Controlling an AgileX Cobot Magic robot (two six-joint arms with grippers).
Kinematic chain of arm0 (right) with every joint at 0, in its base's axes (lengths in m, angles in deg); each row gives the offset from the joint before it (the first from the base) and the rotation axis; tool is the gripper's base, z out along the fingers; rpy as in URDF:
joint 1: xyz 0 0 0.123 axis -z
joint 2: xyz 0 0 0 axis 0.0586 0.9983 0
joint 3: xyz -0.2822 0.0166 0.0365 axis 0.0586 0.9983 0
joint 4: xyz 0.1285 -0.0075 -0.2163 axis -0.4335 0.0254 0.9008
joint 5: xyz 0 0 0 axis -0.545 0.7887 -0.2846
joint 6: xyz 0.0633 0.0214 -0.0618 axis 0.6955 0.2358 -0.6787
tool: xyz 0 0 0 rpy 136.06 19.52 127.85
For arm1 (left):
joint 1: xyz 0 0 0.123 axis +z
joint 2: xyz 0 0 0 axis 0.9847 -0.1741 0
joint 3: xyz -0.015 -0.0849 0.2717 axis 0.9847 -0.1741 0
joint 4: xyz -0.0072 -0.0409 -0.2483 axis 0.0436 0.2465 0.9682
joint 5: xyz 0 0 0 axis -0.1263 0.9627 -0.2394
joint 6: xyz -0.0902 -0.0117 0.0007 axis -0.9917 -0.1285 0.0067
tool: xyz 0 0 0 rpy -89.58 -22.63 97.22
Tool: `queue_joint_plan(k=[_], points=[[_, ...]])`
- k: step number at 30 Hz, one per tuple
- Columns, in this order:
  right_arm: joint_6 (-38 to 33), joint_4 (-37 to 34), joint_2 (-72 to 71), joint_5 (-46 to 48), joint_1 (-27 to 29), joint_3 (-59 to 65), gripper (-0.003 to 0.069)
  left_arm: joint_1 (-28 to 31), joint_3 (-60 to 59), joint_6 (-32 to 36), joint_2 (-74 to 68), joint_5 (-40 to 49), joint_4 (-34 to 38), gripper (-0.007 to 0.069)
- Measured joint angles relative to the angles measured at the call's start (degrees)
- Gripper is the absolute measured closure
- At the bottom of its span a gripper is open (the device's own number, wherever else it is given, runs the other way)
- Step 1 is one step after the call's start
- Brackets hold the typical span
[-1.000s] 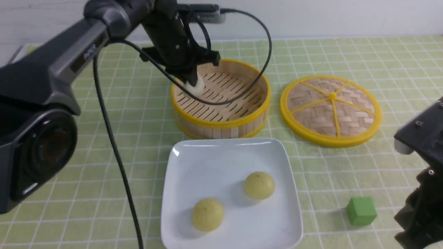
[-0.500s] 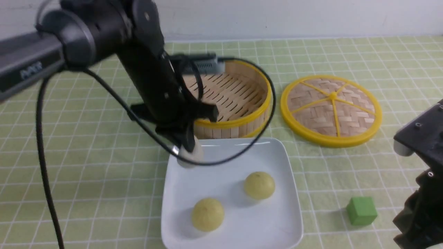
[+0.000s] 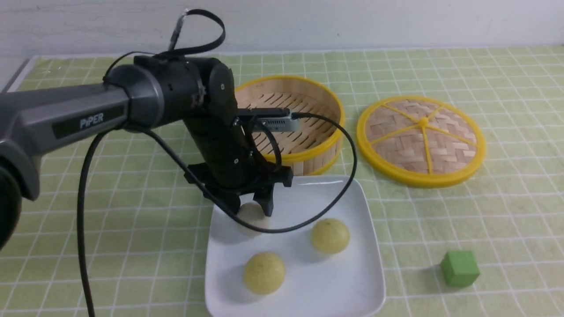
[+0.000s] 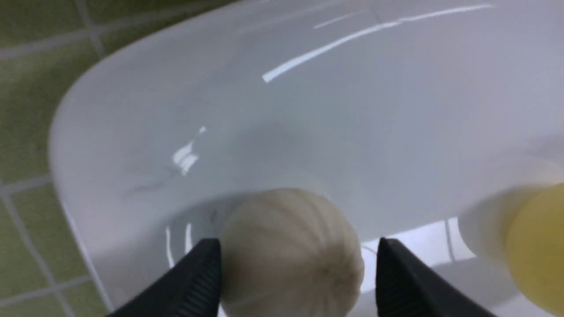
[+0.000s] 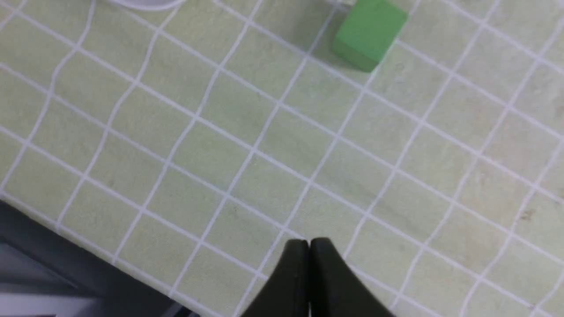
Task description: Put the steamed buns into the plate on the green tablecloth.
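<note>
The white square plate [image 3: 317, 196] lies on the green grid tablecloth [image 3: 132, 220] at the front centre. Two pale yellow buns [image 3: 330, 236] [image 3: 264, 272] sit in it. The greyish-white bun [image 3: 252, 219] rests in the plate's far-left corner between the fingers of my left gripper [image 3: 250, 210]. In the left wrist view the gripper [image 4: 299, 244] is open around this bun [image 4: 286, 251]: one finger touches it and the other stands a little apart. A yellow bun [image 4: 537, 251] shows at that view's edge. My right gripper [image 5: 309, 242] is shut and empty above bare cloth, out of the front view.
The empty bamboo steamer basket [image 3: 304, 155] stands just behind the plate, with its woven lid [image 3: 421, 140] to the right. A green cube [image 3: 459, 268] lies right of the plate; it also shows in the right wrist view [image 5: 370, 33]. The table's near edge runs close to my right gripper.
My left arm carried the greyish-white bun from the steamer basket down into the plate's far-left corner and its jaws have parted. The right arm has drawn back out of the front view.
</note>
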Motion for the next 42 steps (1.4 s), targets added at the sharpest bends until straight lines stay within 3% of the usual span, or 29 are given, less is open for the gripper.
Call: queue_joint_plan(k=[6,13,16,17,19,20,21,24,29,42], points=[[4.7,1.7,-17.7,-3.1,0.0,1.1,0.0634,0.0,5.4,0.0,1.8,3.2,-5.7,0.0088],[6.2,2.1,-31.9,-29.2,0.0,14.8,0.0633,0.0,6.7,0.0,1.8,4.7,-5.8,0.0139],[6.2,2.5,-32.5,-39.1,0.0,21.4,0.0633,0.0,6.7,0.0,1.8,4.7,-5.8,0.0238],[6.3,1.5,-32.5,-41.3,0.0,23.4,0.0633,0.0,6.7,0.0,1.8,4.8,-5.8,0.0328],[6.2,-1.5,-32.6,-41.6,0.0,23.7,0.0633,0.0,6.7,0.1,1.8,4.8,-5.8,0.0444],[6.1,-1.5,-32.6,-41.6,0.0,23.7,0.0633,0.0,6.7,0.1,1.8,4.8,-5.8,0.0456],[4.8,-4.9,-32.7,-41.2,0.0,23.7,0.0633,0.0,6.7,0.5,1.8,4.8,-5.9,0.0536],[-1.0,-9.7,-32.8,-39.7,0.0,23.7,0.0633,0.0,6.7,1.3,1.8,4.8,-6.0,0.0615],[-9.5,-11.0,-32.8,-43.6,0.0,24.9,0.0633,0.0,6.7,1.5,1.8,4.8,-6.2,0.0622],[-10.7,-10.8,-32.8,-45.9,0.0,25.6,0.0615,0.0,6.7,1.5,1.8,4.8,-6.2,0.0622]])
